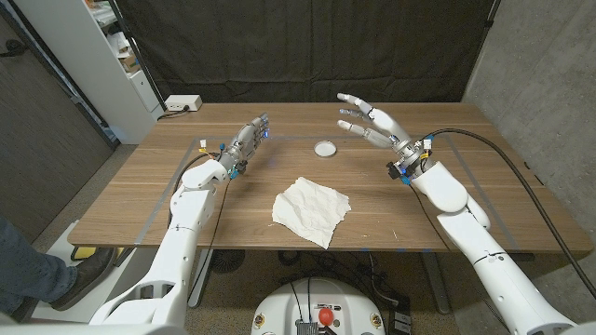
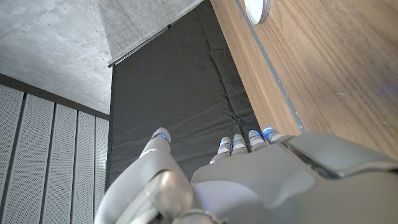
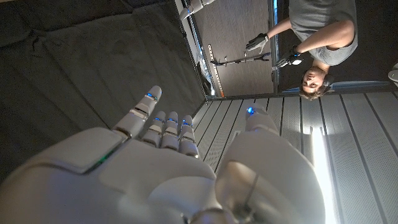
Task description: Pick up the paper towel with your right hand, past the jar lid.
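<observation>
**Inspector:** Starting at the fingers of the right hand: they are spread apart and hold nothing. The hand is raised above the far right part of the worktop, reaching toward the middle.

**Recorder:** And the left hand?

**Inspector:** Its fingers lie straight and close together, gripping nothing. It sits over the far left part of the worktop, well apart from the task items. The left wrist view confirms extended fingertips with nothing between them.

**Recorder:** Location of the task's thing?

**Inspector:** The paper towel lies crumpled and partly unfolded on the worktop, near the front edge at the centre. Neither hand touches it. The jar lid, small, white and round, lies flat farther back, between the two hands and nearer the right fingertips.

**Recorder:** Step in hand?

**Inspector:** In my judgement, the approach only. No grasp has begun, and the right hand stands well behind the towel, roughly level with the lid.

**Recorder:** Requirement for the next move?

**Inspector:** The right hand should travel toward the front centre and descend, going by the lid without knocking it, then close the fingers on a raised fold of the towel. The sheet looks light and limp, so a pinch at a crease should serve better than a flat press.

**Recorder:** Anything else noted?

**Inspector:** A person shows in the right wrist view, away from the worktop.
</observation>
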Controlling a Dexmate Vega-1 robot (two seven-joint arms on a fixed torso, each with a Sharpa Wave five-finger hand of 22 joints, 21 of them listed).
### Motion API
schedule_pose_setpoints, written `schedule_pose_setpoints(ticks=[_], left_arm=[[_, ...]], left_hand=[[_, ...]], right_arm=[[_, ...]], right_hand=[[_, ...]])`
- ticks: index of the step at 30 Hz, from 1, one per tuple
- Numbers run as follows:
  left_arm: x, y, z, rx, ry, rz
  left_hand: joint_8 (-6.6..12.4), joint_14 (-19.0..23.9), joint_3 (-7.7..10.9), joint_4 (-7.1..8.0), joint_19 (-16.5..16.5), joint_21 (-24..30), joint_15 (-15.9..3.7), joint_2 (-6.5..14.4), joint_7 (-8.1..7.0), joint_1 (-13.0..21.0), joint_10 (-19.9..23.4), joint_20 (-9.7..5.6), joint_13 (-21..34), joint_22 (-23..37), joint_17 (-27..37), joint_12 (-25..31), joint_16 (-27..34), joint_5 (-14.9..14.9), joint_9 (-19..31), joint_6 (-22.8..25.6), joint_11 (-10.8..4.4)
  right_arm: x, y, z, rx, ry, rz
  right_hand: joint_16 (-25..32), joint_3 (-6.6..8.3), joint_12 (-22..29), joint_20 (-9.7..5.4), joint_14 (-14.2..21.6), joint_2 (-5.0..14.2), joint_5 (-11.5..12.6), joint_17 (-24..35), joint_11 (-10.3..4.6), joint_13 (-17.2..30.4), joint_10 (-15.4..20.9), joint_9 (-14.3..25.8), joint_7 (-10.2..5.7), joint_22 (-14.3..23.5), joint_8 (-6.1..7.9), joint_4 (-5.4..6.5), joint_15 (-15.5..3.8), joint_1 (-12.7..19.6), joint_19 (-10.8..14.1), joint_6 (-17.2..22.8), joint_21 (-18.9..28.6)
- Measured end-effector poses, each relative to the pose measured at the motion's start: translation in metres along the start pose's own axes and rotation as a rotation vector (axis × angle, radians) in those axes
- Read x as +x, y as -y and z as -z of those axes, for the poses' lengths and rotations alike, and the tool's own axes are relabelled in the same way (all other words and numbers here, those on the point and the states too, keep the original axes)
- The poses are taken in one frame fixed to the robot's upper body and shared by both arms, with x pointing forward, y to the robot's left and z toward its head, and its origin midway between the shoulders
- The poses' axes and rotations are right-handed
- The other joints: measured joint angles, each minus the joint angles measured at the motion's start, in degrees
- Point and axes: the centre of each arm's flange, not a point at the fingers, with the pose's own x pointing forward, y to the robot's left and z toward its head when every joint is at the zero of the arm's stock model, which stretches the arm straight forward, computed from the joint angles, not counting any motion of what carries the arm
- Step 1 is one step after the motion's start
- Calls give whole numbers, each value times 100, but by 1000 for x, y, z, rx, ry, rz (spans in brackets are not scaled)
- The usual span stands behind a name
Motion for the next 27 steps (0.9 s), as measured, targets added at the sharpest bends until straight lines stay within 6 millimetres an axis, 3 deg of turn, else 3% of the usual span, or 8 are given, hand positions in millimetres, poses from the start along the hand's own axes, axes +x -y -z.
schedule_pose_setpoints(ticks=[27], left_arm=[[-8,-2,1,2,-7,-4]], left_hand=[[0,0,-24,-23,21,0,0,23,0,23,0,21,-1,0,0,0,0,0,0,0,0]], right_arm=[[-2,-11,-8,-123,6,-41]], right_hand=[[0,23,0,0,32,23,40,1,0,0,-1,0,-30,0,0,-22,32,22,0,30,0]])
